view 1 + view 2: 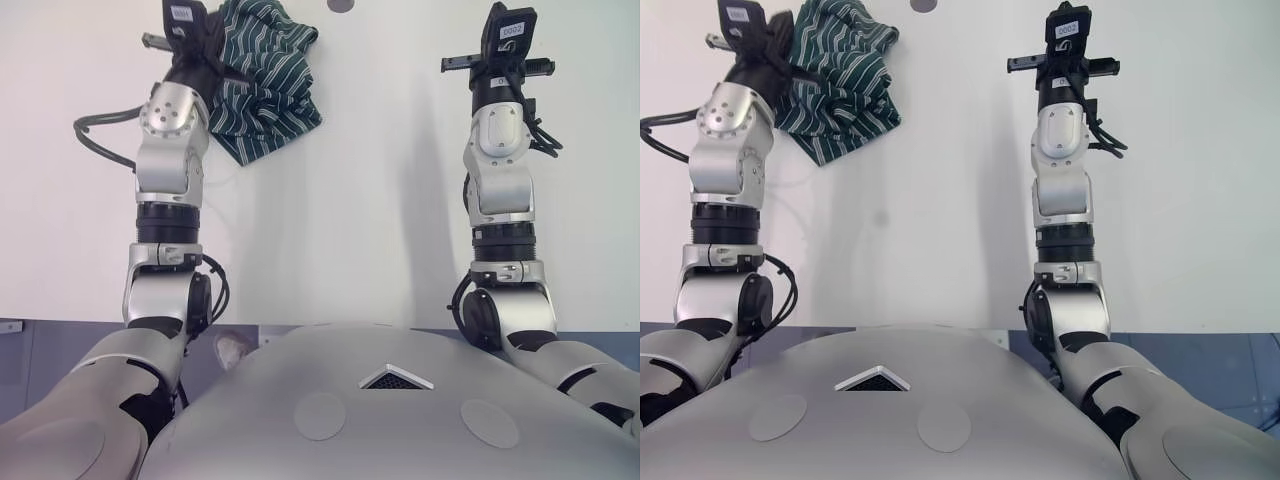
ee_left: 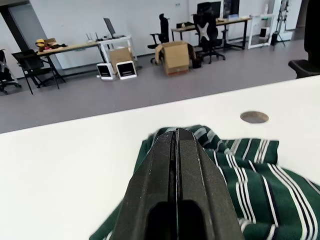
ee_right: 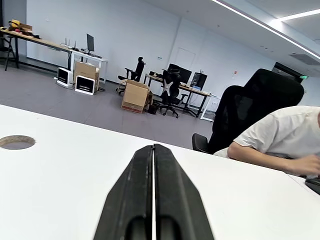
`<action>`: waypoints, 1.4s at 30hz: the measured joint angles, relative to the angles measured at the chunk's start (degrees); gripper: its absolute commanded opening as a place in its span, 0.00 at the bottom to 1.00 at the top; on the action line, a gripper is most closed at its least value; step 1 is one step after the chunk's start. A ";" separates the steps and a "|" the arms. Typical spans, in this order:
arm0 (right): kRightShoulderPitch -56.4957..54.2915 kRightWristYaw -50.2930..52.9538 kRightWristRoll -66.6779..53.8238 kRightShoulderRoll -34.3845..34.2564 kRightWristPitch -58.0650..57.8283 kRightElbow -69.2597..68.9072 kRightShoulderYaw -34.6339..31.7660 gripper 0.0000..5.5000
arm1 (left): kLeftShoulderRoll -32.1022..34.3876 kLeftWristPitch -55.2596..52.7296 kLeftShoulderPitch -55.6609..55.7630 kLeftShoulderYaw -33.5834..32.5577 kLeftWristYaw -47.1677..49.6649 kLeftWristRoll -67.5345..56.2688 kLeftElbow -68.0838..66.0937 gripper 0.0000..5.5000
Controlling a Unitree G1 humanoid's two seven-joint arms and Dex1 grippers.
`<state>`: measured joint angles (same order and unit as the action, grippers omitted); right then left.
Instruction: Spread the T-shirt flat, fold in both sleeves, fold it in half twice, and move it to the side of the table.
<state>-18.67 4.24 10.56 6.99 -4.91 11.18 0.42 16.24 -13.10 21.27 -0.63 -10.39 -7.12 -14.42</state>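
White table (image 1: 380, 200), both arms out. Shirt (image 1: 265, 85) sits bunched at far left, L gripper (image 2: 176, 132) at it, closed together; R gripper (image 3: 153, 147) also closed, well apart. We'd open, pinch hems, pull outward.

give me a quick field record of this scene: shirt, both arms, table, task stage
T-shirt: green with white stripes, bunched in a heap, far left part of the table
left gripper: at the T-shirt's left edge, jaws shut; cannot tell if cloth is pinched
right gripper: over bare table, apart from the T-shirt, jaws shut
table: white, with a round hole near the T-shirt's far right
stage: not yet spread, nothing folded
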 measured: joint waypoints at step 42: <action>-8.17 -33.44 -13.10 -2.93 -12.65 -2.07 16.22 0.36 | 17.61 -13.10 8.23 -1.11 -27.80 -0.01 2.08 0.31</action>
<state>-26.85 -29.21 -2.54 4.06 -17.57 9.11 16.64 33.85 -26.20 29.51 -1.74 -38.19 -7.13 -12.34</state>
